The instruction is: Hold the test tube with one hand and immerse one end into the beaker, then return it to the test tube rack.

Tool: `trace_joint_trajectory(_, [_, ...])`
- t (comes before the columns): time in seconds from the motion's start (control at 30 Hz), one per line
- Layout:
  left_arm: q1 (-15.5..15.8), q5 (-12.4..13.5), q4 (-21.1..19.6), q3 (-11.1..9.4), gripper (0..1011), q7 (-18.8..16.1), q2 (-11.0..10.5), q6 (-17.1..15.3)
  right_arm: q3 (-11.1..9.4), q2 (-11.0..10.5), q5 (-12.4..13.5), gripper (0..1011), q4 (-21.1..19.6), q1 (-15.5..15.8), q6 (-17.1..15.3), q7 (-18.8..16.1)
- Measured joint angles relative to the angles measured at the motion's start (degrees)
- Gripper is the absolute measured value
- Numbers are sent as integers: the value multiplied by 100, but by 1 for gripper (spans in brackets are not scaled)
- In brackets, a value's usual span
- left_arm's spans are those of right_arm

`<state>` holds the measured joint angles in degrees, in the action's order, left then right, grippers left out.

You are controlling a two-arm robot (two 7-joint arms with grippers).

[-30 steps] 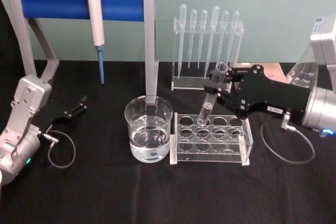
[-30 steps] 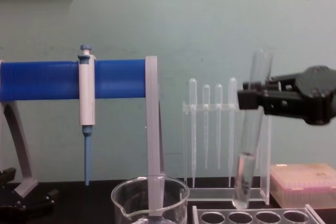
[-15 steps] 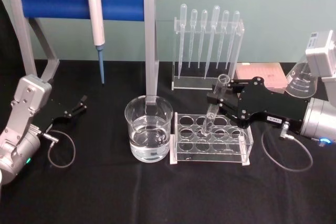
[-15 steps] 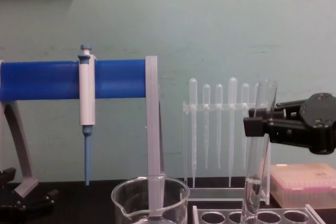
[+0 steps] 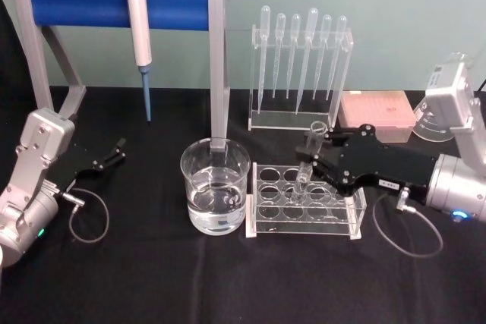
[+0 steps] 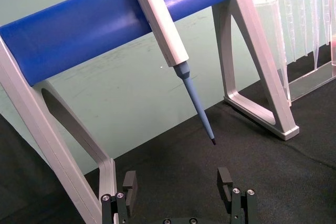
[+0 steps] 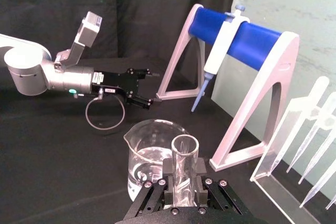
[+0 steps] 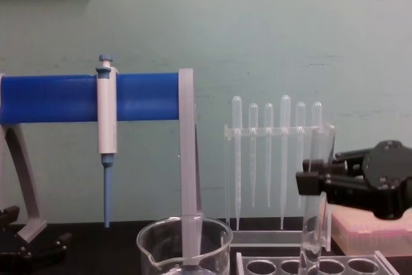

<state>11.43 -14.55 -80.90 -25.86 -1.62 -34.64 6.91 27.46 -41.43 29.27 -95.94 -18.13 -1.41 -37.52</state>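
Observation:
The test tube point(image 5: 310, 151) leans slightly, its lower end down in a middle-row hole of the clear rack point(image 5: 267, 215). My right gripper point(image 5: 317, 158) is shut on the tube's upper part, reaching in from the right. The chest view shows the test tube point(image 8: 315, 223) dipping into the rack point(image 8: 270, 266) below the right gripper point(image 8: 310, 182). In the right wrist view the tube's open mouth point(image 7: 185, 149) sits between the fingers point(image 7: 168, 181). The beaker point(image 5: 215, 186), partly filled with clear liquid, stands just left of the rack. My left gripper point(image 5: 115, 152) rests open at the far left.
A blue-barred stand point(image 5: 114, 1) carries a white-and-blue pipettor point(image 5: 137, 24) behind the beaker. Behind the rack is a clear holder with several plastic pipettes point(image 5: 300, 58). A pink box point(image 5: 376, 110) and a glass flask point(image 5: 433, 115) sit at the back right.
My right gripper has come down and slightly toward me with the test tube. The tube's lower end went from just above the rack to inside one of its holes. The left arm stayed still.

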Motion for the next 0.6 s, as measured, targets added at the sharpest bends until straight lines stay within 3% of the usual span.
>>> trace_joint_trajectory(0.6, [0, 0, 0, 0, 1000, 0, 0, 0, 144, 284, -204, 241, 512, 9, 146, -127])
